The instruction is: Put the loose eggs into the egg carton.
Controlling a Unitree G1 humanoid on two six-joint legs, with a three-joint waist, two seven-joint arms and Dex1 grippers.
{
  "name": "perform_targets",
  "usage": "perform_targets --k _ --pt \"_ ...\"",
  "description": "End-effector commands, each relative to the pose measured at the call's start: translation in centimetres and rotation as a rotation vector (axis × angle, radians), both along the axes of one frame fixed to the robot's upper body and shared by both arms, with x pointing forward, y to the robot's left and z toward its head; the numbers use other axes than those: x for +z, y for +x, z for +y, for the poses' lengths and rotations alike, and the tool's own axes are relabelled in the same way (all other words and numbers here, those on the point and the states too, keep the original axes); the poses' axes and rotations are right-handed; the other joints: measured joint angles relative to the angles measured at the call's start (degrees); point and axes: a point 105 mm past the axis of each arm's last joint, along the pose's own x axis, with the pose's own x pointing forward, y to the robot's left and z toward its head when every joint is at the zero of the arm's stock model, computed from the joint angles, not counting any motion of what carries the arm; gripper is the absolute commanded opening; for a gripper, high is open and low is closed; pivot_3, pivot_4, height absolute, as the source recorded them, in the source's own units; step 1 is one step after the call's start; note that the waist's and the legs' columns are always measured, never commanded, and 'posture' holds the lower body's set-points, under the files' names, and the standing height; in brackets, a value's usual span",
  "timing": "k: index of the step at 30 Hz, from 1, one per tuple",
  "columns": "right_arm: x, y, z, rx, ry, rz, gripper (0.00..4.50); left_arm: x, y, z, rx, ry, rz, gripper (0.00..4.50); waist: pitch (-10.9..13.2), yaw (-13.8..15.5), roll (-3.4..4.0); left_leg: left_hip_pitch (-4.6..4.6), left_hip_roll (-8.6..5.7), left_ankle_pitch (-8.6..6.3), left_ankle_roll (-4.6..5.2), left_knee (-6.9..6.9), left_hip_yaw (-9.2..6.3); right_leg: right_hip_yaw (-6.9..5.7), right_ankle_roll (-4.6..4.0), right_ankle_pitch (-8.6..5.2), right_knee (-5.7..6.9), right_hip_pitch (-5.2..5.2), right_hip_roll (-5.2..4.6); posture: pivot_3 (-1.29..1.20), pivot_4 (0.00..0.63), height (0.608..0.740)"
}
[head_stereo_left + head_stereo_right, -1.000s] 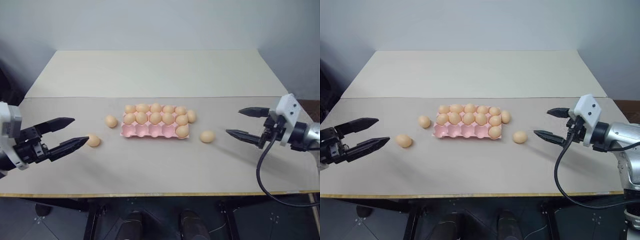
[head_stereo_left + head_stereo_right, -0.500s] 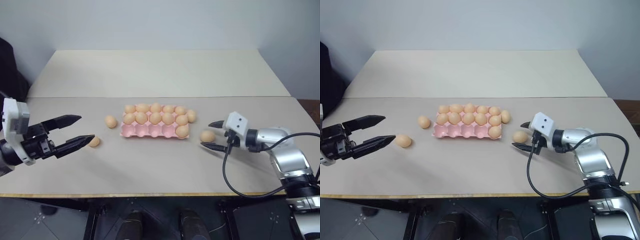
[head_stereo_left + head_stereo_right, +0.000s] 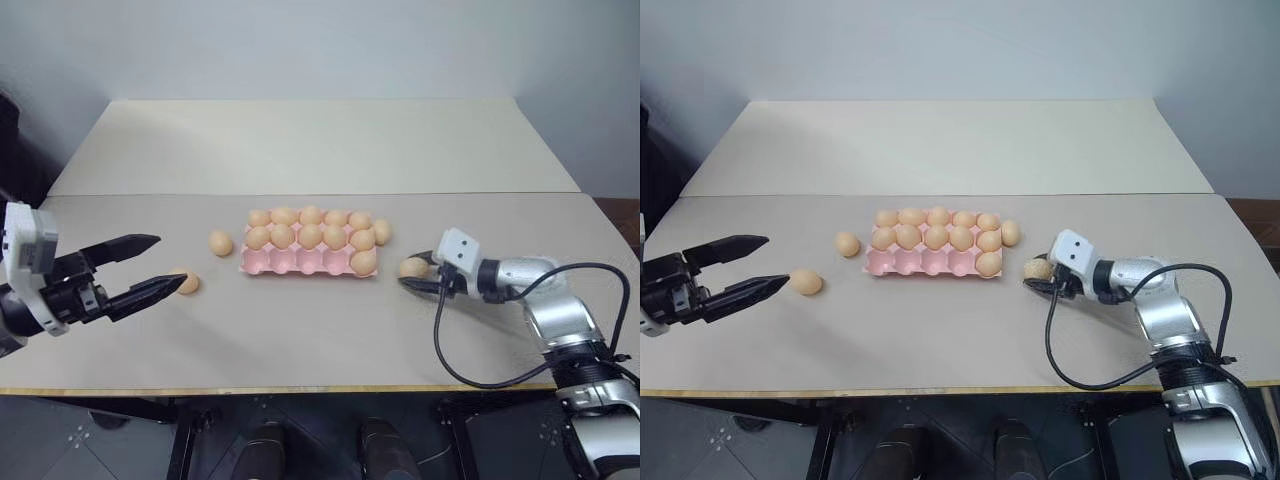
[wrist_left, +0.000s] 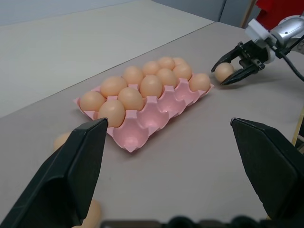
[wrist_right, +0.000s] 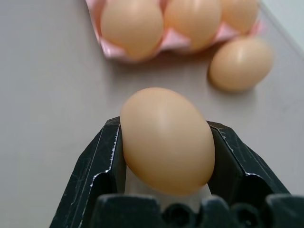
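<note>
1. Left eye view: right gripper (image 3: 418, 276) clamps a loose egg (image 3: 412, 267) on the desk (image 3: 320, 330), right of centre, just right of the egg carton (image 3: 308, 260). Lift straight up before swinging left.
2. Left wrist view: left gripper (image 4: 175, 166) spread wide, empty; carton's near row has empty cups. Aim there.
3. Right wrist view: egg seated between both fingers (image 5: 99, 166). Squeeze gently, lower slowly.

Left wrist view: two tan loose eggs (image 4: 90, 213) partly hidden behind the black left-gripper fingers (image 4: 71, 175). Right wrist view: pink moulded egg carton (image 5: 166, 40) cut off at the frame edge. Head views: the gripped egg (image 3: 1038, 268) is half covered by the right gripper (image 3: 1044, 276).
</note>
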Motion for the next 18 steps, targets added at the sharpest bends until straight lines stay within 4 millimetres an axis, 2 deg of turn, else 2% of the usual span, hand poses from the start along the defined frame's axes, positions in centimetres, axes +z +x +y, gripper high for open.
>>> perform_targets --k 1,6,10,13,17,18 --pt "4.5 -1.1 4.0 0.122 0.088 -0.109 2.12 0.9 -0.3 -0.1 -0.005 0.007 -0.051 4.5 0.0 -0.28 0.0 0.02 0.02 0.0 0.0 0.0 0.0 0.01 0.0 0.0 0.01 0.0 0.02 0.0 0.15 0.74" --pt "3.9 0.2 9.7 0.146 0.099 -0.105 2.12 0.6 0.0 -0.4 -0.015 0.005 -0.047 4.5 0.0 -0.66 0.0 0.1 0.13 0.0 0.0 -0.03 0.0 0.05 -0.04 0.03 0.03 0.01 0.16 0.0 0.15 0.74" --pt "2.5 1.6 11.3 0.102 0.057 -0.091 2.12 0.8 0.0 -0.5 -0.016 0.007 -0.051 4.5 0.0 -0.14 0.0 -0.01 0.1 -0.01 -0.03 -0.03 0.0 0.05 -0.05 0.03 -0.02 -0.08 0.13 0.0 0.15 0.74" --pt "2.6 2.2 11.6 0.076 0.074 -0.081 3.06 0.8 -0.3 -0.3 -0.012 0.009 -0.051 4.5 0.0 0.16 0.0 -0.05 0.07 0.0 -0.07 -0.02 0.0 0.05 -0.06 0.03 -0.03 -0.11 0.1 0.0 0.15 0.74" --pt "3.6 1.6 11.9 0.094 0.104 -0.102 4.44 0.8 -0.4 -0.3 -0.007 0.012 -0.05 4.5 0.0 0.01 0.0 -0.03 0.09 0.0 -0.07 -0.03 0.0 0.05 -0.06 0.04 0.01 -0.12 0.11 0.0 0.15 0.74" --pt "4.1 1.3 11.7 0.097 0.11 -0.11 4.48 0.8 -0.4 -0.3 -0.005 0.012 -0.05 4.5 0.0 0.0 0.0 -0.03 0.09 0.0 -0.07 -0.03 -0.01 0.05 -0.06 0.04 0.01 -0.12 0.12 0.0 0.15 0.74"
